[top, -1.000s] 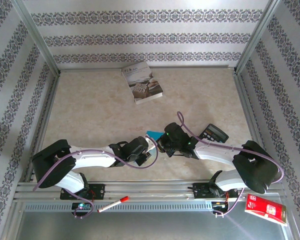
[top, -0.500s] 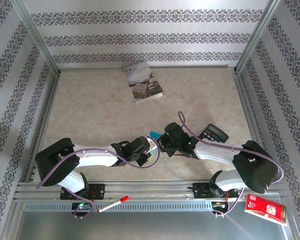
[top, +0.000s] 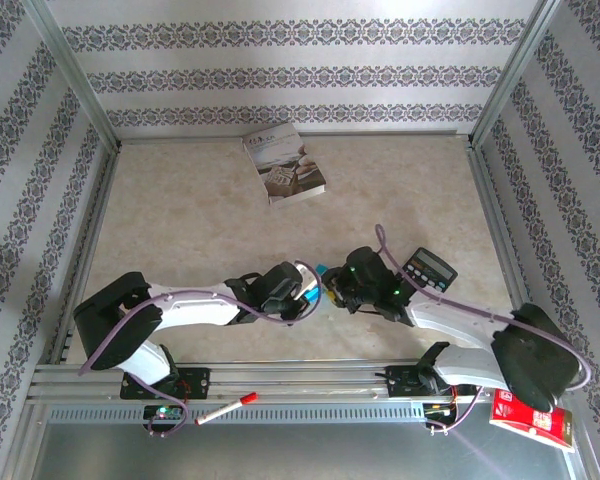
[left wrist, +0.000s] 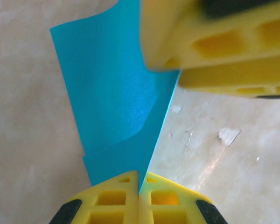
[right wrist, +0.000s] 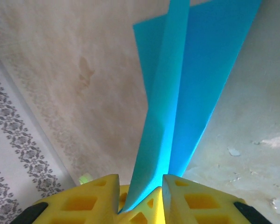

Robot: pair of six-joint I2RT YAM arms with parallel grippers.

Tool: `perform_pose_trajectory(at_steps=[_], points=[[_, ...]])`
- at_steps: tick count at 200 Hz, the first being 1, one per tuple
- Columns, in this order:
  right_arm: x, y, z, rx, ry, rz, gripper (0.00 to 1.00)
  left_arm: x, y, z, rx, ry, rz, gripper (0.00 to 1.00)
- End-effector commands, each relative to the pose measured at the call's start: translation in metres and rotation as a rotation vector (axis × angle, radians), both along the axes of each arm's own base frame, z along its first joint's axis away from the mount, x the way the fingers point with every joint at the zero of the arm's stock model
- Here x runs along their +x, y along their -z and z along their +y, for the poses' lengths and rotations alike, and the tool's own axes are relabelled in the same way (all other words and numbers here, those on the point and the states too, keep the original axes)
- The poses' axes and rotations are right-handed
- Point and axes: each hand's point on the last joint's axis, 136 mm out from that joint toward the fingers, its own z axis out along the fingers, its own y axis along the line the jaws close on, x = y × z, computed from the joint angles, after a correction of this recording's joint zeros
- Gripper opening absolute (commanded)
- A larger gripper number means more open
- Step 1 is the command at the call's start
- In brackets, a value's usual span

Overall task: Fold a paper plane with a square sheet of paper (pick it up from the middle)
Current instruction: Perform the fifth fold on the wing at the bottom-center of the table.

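Observation:
The square sheet of paper (top: pixel 321 269) is teal-blue and folded into a narrow pointed plane shape, held on edge just above the table between the two grippers. In the left wrist view my left gripper (left wrist: pixel 139 184) is shut on the lower folded edge of the paper (left wrist: pixel 112 93), and the right gripper's yellow fingers (left wrist: pixel 214 46) sit at its far end. In the right wrist view the paper (right wrist: pixel 200 70) runs down between the fingers of my right gripper (right wrist: pixel 141 182), whose jaws stand apart. From above, the left gripper (top: pixel 308 292) and right gripper (top: pixel 333 285) nearly meet.
A grey-white printed book (top: pixel 284 163) lies at the back of the table. A black calculator (top: pixel 428 267) sits just right of the right wrist. A red marker (top: pixel 225 408) and a red packet (top: pixel 530 418) lie on the near rail. Metal frame posts border the table.
My left gripper has closed on the paper. The right gripper's jaws have parted, and the right arm has shifted to the right and nearer.

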Motion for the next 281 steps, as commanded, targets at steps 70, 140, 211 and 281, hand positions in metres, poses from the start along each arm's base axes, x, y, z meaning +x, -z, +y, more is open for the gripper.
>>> perform_pose_trajectory(at_steps=[70, 140, 211, 281], points=[[0.005, 0.008, -0.074, -0.211, -0.07, -0.116, 0.36, 0.0, 0.009, -0.028, -0.168, -0.109, 0.277, 0.0], [0.02, 0.002, -0.081, -0.334, -0.324, -0.135, 0.37, 0.005, 0.015, -0.037, -0.256, -0.197, 0.41, 0.0], [0.029, -0.004, -0.064, -0.308, -0.443, -0.17, 0.37, 0.011, 0.011, -0.038, -0.392, -0.255, 0.527, 0.0], [0.027, -0.008, -0.051, -0.308, -0.536, -0.249, 0.36, 0.015, 0.017, -0.033, -0.492, -0.324, 0.615, 0.0]])
